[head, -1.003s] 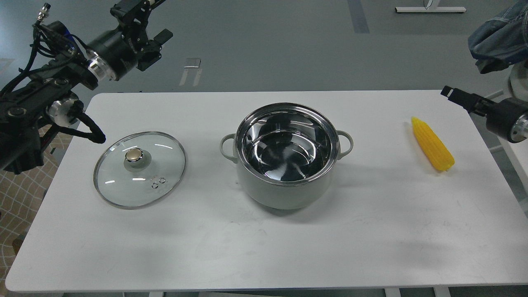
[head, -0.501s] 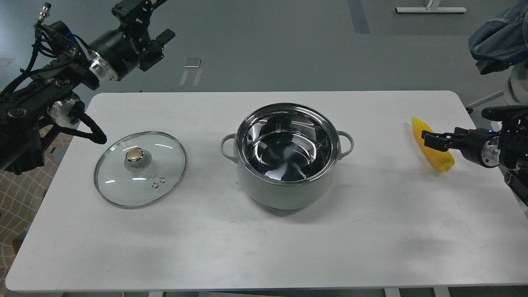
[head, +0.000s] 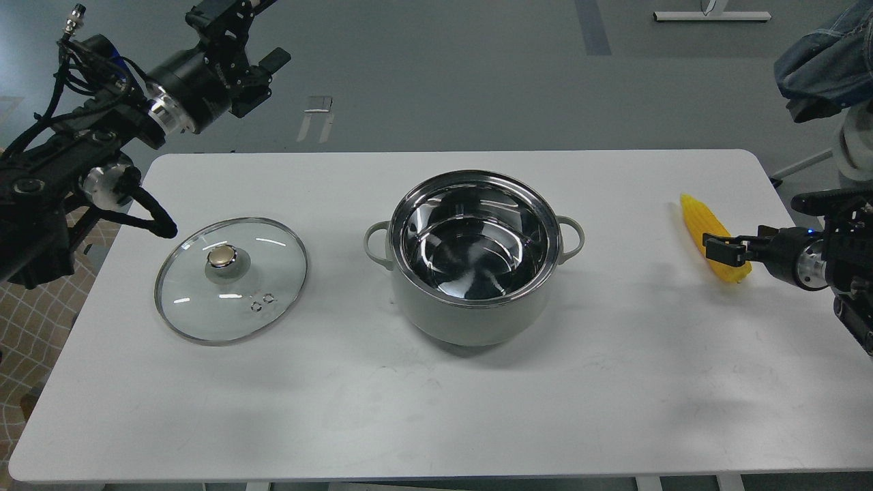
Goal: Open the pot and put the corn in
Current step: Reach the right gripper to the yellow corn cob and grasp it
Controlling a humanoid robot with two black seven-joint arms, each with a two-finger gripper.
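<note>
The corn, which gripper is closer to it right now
Right. The right gripper overlaps the lower end of the corn; contact unclear. The left gripper is raised beyond the table's far-left corner, past the pot.

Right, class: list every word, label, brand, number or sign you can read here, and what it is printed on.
None can be read.
Glass lid: small marks near its rim, too small to read.
Pot, corn, table: no print visible.

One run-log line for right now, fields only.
pot: open, empty | lid: on table, left of pot | corn: on table | right gripper: at corn, grip unclear | left gripper: raised, empty
</note>
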